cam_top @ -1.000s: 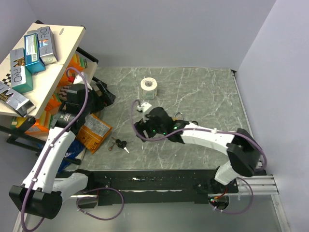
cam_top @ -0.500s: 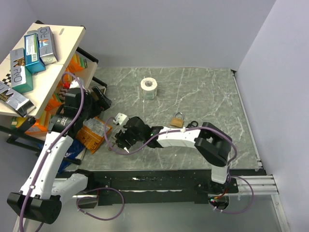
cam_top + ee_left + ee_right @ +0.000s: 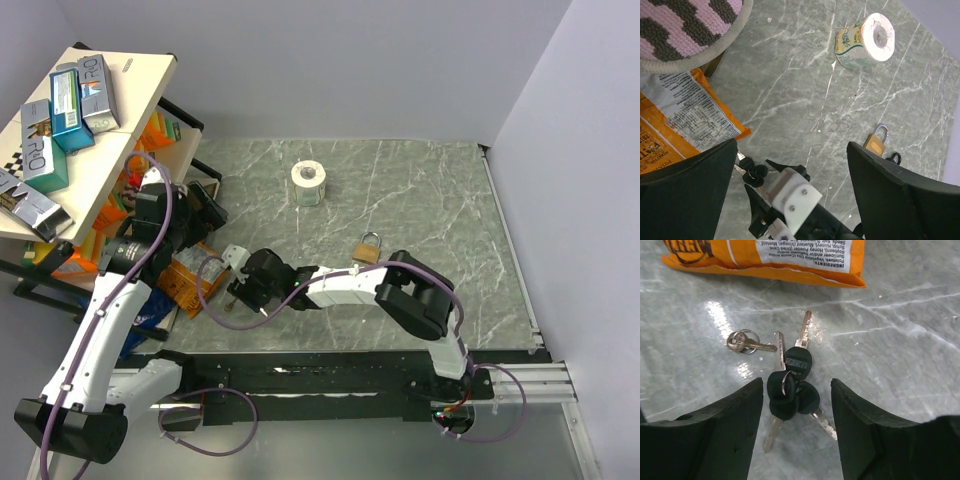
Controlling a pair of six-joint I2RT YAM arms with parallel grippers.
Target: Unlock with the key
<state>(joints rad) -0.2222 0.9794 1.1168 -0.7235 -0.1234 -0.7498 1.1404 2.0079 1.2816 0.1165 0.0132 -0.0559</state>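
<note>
Straddling the key (image 3: 790,390), just beside the orange bag (image 3: 765,255): my right pincer (image 3: 796,382), jaws open, gripping nothing. Padlock (image 3: 368,247), well apart from the bag, apparently unopened. Outstanding: grasp, carry, insert, turn.

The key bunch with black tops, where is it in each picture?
Right wrist: the key bunch lies mid-picture between the fingers of the right tool.
Left wrist: bottom left, its black tops beside that tool.
Top: left of centre, mostly hidden under that tool.
Landmark: the orange bag, next to the keys everywhere.
</note>
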